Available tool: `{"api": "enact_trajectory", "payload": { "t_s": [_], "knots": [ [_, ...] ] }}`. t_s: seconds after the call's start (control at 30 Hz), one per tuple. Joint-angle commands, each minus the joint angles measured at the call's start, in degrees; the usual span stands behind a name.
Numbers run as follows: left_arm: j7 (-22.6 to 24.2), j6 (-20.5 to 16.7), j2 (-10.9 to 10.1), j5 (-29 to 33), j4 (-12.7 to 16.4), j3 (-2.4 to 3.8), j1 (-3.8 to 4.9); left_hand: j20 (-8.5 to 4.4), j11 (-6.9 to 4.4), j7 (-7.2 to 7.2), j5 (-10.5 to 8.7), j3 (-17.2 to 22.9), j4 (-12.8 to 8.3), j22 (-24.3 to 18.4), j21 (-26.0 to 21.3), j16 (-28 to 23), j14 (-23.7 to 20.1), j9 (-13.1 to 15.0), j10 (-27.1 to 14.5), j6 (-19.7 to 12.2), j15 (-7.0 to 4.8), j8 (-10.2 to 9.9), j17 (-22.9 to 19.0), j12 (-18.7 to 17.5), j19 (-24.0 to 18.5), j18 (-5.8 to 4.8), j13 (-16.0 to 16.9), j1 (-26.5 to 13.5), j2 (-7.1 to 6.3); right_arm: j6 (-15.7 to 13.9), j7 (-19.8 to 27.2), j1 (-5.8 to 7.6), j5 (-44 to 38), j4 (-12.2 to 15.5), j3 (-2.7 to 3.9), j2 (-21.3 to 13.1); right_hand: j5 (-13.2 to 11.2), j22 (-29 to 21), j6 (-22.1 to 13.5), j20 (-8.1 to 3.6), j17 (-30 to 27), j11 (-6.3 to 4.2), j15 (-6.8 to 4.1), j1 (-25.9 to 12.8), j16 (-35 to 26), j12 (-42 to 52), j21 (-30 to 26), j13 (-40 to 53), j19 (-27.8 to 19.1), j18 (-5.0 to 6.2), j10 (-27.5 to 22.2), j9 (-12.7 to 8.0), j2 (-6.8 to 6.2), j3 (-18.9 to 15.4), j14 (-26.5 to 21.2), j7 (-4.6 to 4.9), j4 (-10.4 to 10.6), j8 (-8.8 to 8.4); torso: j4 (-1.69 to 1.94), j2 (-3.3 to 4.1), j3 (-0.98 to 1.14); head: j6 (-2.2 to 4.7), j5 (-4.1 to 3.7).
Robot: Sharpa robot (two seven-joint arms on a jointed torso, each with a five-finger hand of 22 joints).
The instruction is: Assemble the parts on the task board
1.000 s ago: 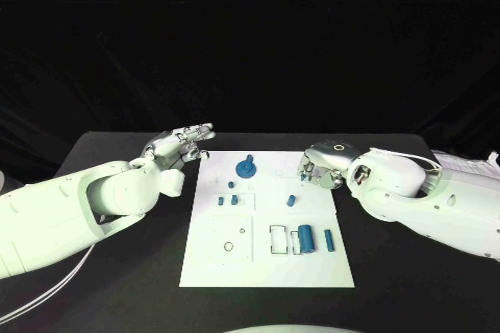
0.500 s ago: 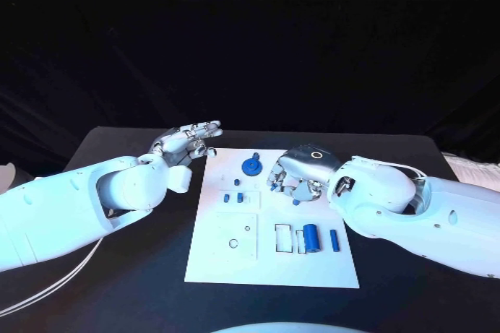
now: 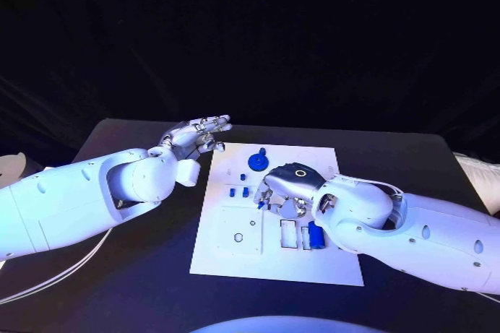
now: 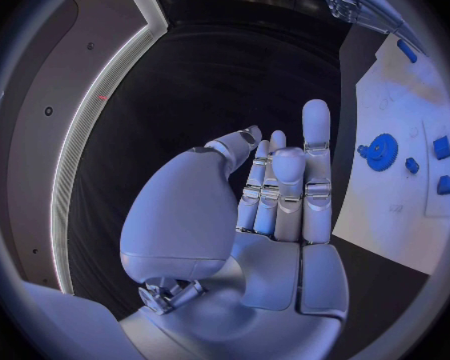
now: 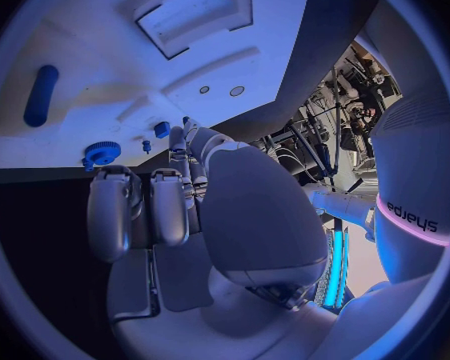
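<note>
This looks like a robotics lab or test studio, not a home or shop. A black worktop (image 3: pixel 125 275) stands before a black curtain (image 3: pixel 250 51) that closes off the whole far side. On the worktop lies a white board (image 3: pixel 276 268) with outlined slots and small blue parts (image 3: pixel 253 164), set out like a test fixture. In the right wrist view, racks of equipment and cables (image 5: pixel 330 112) crowd the room, beside a glowing light strip (image 5: pixel 332 268).
</note>
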Motion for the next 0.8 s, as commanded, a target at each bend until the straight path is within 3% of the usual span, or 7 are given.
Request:
{"api": "enact_trajectory", "payload": {
  "t_s": [0.03, 0.33, 0.8],
  "knots": [
    [0.23, 1.26, 0.04, -0.14, 0.32, 0.04, 0.02, -0.05, -0.17, 0.18, 0.13, -0.03, -0.26, -0.09, -0.25, -0.33, -0.48, -0.09, -0.44, -0.38, 0.11, 0.02, -0.07, 0.37, -0.28, 1.03, -0.01, 0.08, 0.13, 1.34, 1.55, -0.68, 0.12, -0.5, -0.16, 0.89, 0.27, -0.03, 0.25, -0.14, 0.01, 0.2, 0.07, -0.59, 0.21, -0.38, 0.15, -0.06, 0.12, 0.05, 0.26, 0.06, 0.15, 0.25, 3.61, 0.4, -0.03, 0.28, 0.0, 0.02, 0.01, -0.24, 0.29],
    [0.21, 1.41, 0.0, -0.14, 0.43, 0.04, 0.02, -0.04, -0.14, 0.21, 0.13, -0.08, -0.32, -0.12, -0.29, -0.34, -0.53, -0.09, -0.54, -0.44, 0.14, 0.0, -0.15, 0.45, -0.29, 1.02, -0.02, 0.07, 0.1, 2.13, 2.03, -1.8, 0.21, -1.66, -0.5, 2.58, 0.29, -0.1, 0.21, -0.1, -0.02, 0.27, 0.13, -0.65, 0.2, -0.4, 0.1, -0.07, 0.09, 0.06, 0.22, 0.07, 0.15, 0.33, 3.6, 0.48, -0.12, 0.24, -0.03, 0.0, 0.1, -0.49, 0.71],
    [0.09, 1.49, -0.07, -0.14, 0.31, 0.04, 0.02, -0.02, -0.11, 0.23, 0.13, -0.14, -0.34, -0.15, -0.33, -0.33, -0.56, -0.09, -0.62, -0.48, 0.16, -0.01, -0.19, 0.52, -0.3, 1.01, -0.03, 0.01, 0.09, 3.86, 2.0, -2.01, 0.22, -2.31, -0.68, 3.08, 0.3, -0.08, 0.17, -0.05, -0.02, 0.35, 0.19, -0.74, 0.2, -0.42, 0.11, -0.07, 0.09, 0.06, 0.19, 0.08, 0.13, 0.38, 3.59, 0.56, -0.2, 0.21, -0.05, 0.03, 0.12, -0.9, 0.95]
  ]
}}
